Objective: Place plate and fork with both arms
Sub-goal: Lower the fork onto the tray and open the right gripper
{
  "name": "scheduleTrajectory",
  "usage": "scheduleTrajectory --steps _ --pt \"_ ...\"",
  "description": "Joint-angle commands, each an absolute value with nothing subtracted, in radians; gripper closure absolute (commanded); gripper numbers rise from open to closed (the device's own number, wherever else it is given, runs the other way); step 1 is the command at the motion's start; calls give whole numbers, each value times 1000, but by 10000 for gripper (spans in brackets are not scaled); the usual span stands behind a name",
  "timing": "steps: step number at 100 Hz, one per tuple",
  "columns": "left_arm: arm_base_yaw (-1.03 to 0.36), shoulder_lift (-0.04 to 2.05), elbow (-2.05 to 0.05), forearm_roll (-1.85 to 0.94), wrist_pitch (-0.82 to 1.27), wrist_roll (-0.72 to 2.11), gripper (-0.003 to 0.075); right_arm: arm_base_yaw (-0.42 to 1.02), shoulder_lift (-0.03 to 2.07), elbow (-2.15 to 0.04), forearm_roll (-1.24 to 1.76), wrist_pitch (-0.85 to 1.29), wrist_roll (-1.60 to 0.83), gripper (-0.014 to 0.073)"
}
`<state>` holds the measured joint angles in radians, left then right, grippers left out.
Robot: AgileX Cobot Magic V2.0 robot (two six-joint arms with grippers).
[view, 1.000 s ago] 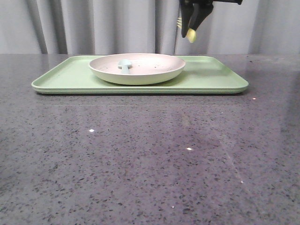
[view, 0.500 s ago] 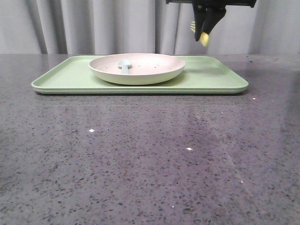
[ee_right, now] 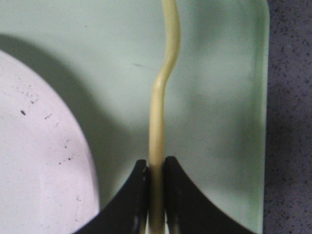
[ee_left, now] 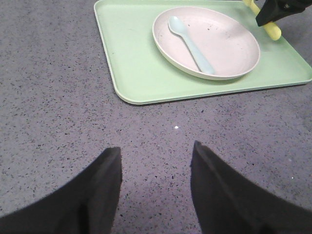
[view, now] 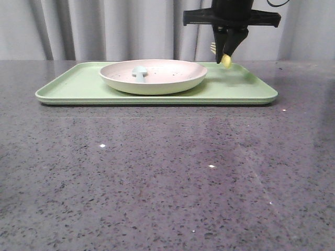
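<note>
A: From the front, what's new?
B: The right gripper (view: 226, 52) has dropped lower, pinching the fork (view: 225, 60) just above the tray (view: 251, 89), right of the plate (view: 153, 76).
A: Left wrist view?
B: Left gripper (ee_left: 155, 168) hangs wide over worktop (ee_left: 48, 97), empty.
A: Right wrist?
B: Fingers (ee_right: 173, 195) clamp the fork beside the plate; release looks near.

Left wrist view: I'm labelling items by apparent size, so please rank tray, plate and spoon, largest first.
1. Tray
2. Plate, resting on the tray
3. Spoon, lying in the plate
</note>
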<state>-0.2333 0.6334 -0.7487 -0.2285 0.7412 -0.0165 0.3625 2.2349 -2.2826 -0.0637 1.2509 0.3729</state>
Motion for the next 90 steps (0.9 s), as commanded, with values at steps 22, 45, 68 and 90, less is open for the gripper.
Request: scheduleTrajectory --steps 22,45,68,90 --pt "-232 632 -775 -247 668 -25 387 353 2171 -2309 -72 1346 356 248" --pt "-232 632 -775 -247 670 -25 387 353 2167 -2309 -72 1346 356 244" --pt "-232 632 -775 -247 666 -25 387 353 2137 -2308 -62 1348 355 244" --pt "-232 632 -775 -247 653 -25 387 353 2050 -2157 -57 1347 323 244"
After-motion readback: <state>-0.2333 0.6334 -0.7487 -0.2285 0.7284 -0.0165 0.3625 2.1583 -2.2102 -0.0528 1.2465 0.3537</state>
